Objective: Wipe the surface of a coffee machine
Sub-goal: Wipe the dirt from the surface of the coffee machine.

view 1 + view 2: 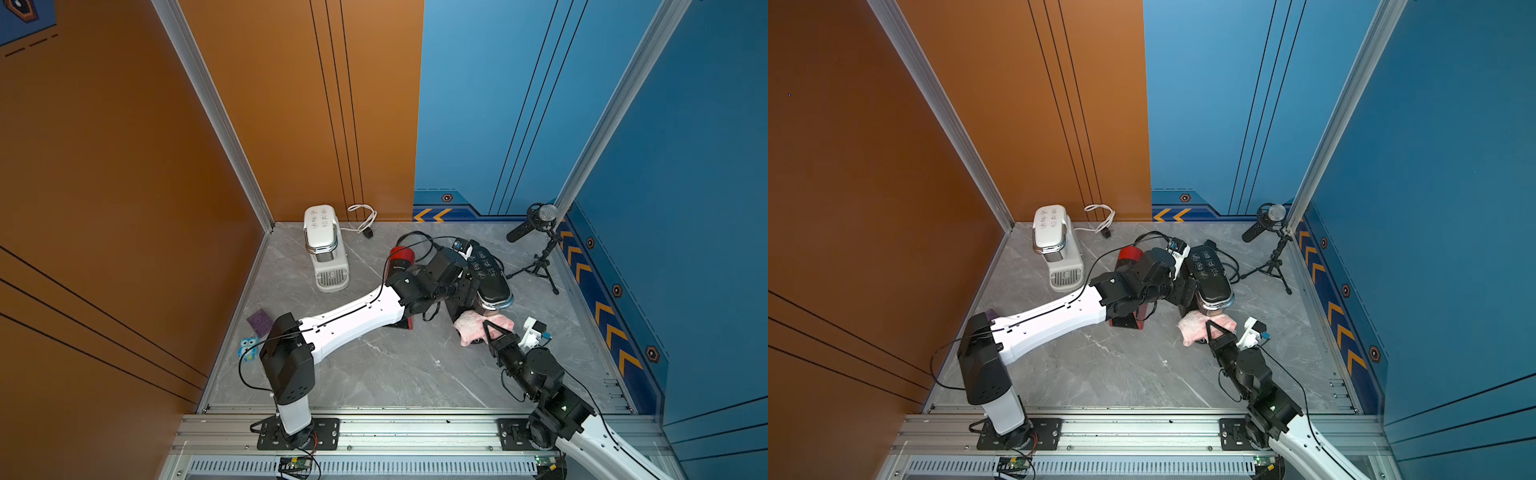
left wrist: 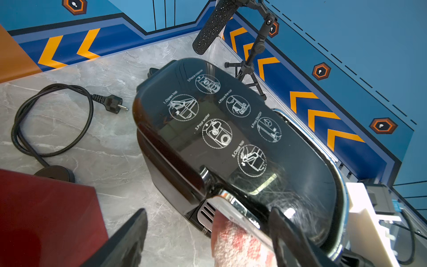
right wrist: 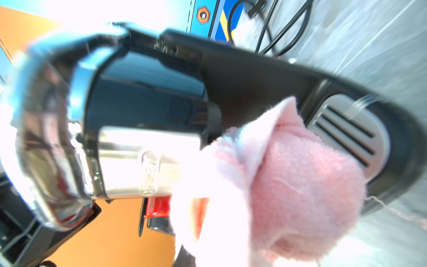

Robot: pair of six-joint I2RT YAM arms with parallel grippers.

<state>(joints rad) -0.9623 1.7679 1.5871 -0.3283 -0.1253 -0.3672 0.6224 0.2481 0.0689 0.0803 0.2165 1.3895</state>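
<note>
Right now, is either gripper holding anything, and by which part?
The right gripper is shut on the fluffy pink cloth, pinching its bunched middle. The left gripper stands open, gripping nothing.

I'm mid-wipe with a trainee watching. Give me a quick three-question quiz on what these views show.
1. True or false: the right gripper holds the pink fluffy cloth.
2. Which machine is the cloth closest to? A) white coffee machine B) glossy black coffee machine with printed icons C) red coffee machine
3. Fill in: the fingers of the left gripper stand ____.
Key: 1 true; 2 B; 3 open.
</note>
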